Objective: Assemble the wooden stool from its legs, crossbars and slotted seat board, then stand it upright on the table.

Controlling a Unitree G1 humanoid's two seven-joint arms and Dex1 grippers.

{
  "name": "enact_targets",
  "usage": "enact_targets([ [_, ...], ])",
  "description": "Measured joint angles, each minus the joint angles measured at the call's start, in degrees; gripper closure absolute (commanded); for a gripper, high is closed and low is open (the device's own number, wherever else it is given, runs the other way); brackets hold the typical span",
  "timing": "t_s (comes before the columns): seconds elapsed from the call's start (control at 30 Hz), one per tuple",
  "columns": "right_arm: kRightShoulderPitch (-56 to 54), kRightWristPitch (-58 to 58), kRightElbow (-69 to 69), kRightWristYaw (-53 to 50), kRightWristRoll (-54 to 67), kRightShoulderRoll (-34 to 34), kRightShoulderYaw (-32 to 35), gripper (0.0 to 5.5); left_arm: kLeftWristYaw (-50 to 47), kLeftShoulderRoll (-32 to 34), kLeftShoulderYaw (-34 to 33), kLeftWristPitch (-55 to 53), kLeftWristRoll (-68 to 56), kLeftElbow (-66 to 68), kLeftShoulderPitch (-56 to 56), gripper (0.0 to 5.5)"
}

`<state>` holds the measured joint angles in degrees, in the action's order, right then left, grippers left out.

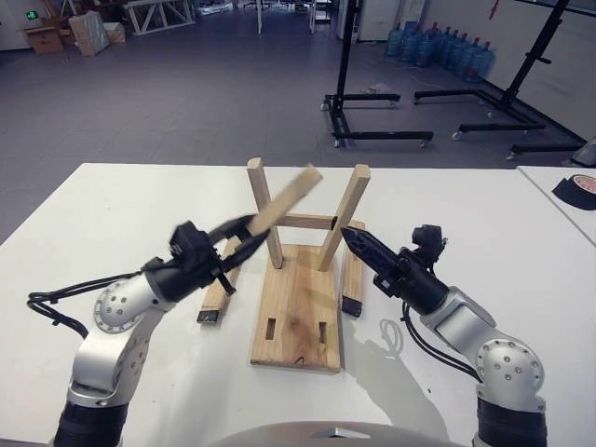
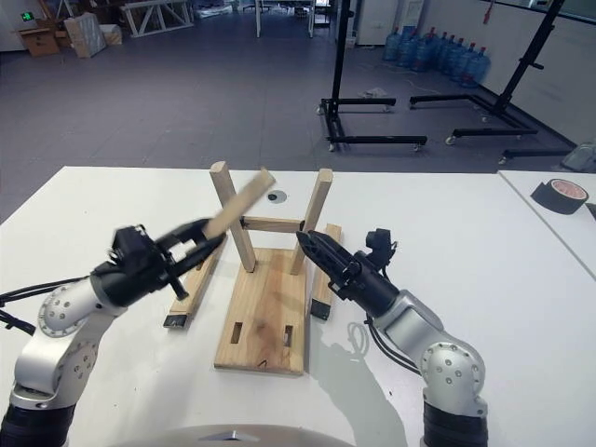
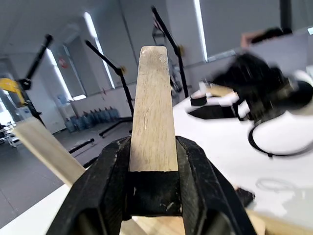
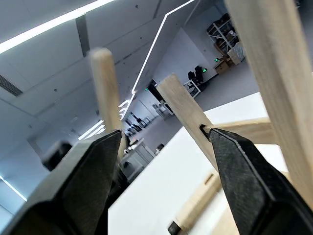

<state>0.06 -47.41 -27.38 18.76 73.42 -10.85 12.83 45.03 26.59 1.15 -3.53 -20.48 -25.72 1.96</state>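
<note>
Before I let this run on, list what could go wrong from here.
1. The pale wooden crossbar shut in the left gripper is tilted close by the left upright leg; a swing could knock it out of the slotted wooden seat board.
2. The open right gripper sits near the right upright leg and thin crossbar without holding them, so probably nothing steadies them.
</note>
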Motion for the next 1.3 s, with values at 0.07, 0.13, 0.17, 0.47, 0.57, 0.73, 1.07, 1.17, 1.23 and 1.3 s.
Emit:
enact_targets([
  [0.07, -2.5, 0.2, 0.7, -5.1, 2.1, 2.1, -1.2, 2.21, 0.6, 0.2, 1.8, 2.8, 3.3, 2.4, 0.0, 4.22],
  [0.13, -3.9, 0.5, 1.6, -8.5, 3.1, 4.1, -2.8, 2.21, 1.0, 0.3, 3.1, 5.2, 5.6, 3.7, -0.4, 4.22],
  [0.17, -4.1, 0.6, 1.7, -9.7, 3.8, 4.8, -3.6, 2.21, 1.0, 0.3, 3.5, 6.1, 6.2, 4.2, -0.5, 4.22],
  [0.47, -4.1, 0.8, 4.2, -16.2, 9.1, 7.3, -6.9, 3.52, 0.5, 0.2, 5.4, 9.5, 8.6, 6.0, -2.0, 4.22],
  [0.57, -4.1, 1.1, 4.3, -16.5, 10.0, 7.3, -7.7, 4.03, -0.2, 0.2, 5.9, 9.6, 9.4, 6.0, -2.0, 4.22],
  [0.73, -3.9, 2.6, 4.3, -17.2, 11.0, 7.3, -7.7, 5.00, -0.8, 0.2, 5.8, 9.9, 9.8, 6.4, -2.0, 4.22],
  [1.07, -3.9, 3.2, 4.3, -17.1, 10.5, 6.6, -8.0, 5.10, -0.9, 0.2, 6.5, 9.8, 9.8, 7.0, -2.4, 3.66],
  [1.17, -3.9, 4.5, 4.2, -16.5, 10.4, 6.7, -7.8, 5.10, -3.2, 0.2, 6.3, 7.5, 10.3, 8.2, -2.5, 3.17],
  [1.23, -3.9, 5.5, 4.2, -16.9, 10.5, 6.7, -7.2, 5.10, -3.9, 0.1, 6.3, 6.8, 10.3, 8.2, -2.5, 2.97],
  [1.3, -4.0, 6.6, 4.1, -17.3, 11.1, 6.5, -6.0, 5.10, -4.5, 0.0, 6.3, 6.7, 10.7, 8.2, -2.5, 2.97],
])
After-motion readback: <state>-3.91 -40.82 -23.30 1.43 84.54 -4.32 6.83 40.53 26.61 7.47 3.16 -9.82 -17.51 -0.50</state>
